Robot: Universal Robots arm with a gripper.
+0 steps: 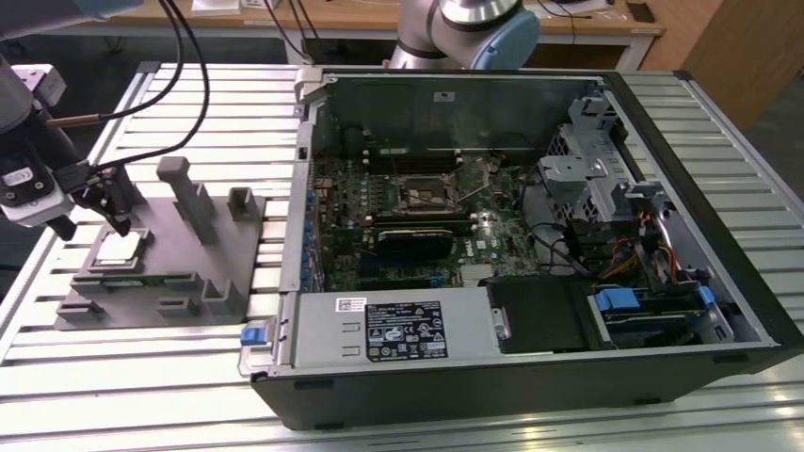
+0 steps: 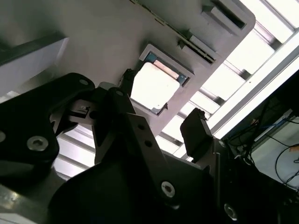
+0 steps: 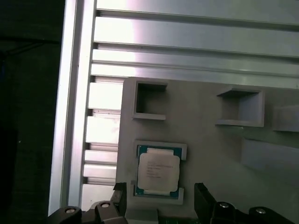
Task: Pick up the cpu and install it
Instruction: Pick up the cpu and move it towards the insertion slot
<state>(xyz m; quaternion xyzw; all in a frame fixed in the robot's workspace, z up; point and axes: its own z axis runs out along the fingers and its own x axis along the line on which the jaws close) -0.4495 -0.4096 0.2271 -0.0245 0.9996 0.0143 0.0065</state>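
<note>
- Cpu (image 1: 120,247) aside, the largest thing is the open computer case (image 1: 528,386), which lies on the slatted counter (image 1: 126,377). Its motherboard socket (image 1: 427,193) is well apart from the cpu, toward the exterior view's right.
- Beside the case stands a grey fixture plate (image 1: 164,292), and the cpu rests flat in a shallow pocket of it.
- We see the gripper (image 1: 92,224) directly above the cpu (image 3: 159,169). Its fingers are apart, one on each side, and not clamped on it.
- We judge the cpu square, so no long axis matters.
- Fine print covers its top, and the power-supply box (image 1: 390,330) carries a white label. We leave both unread.
</note>
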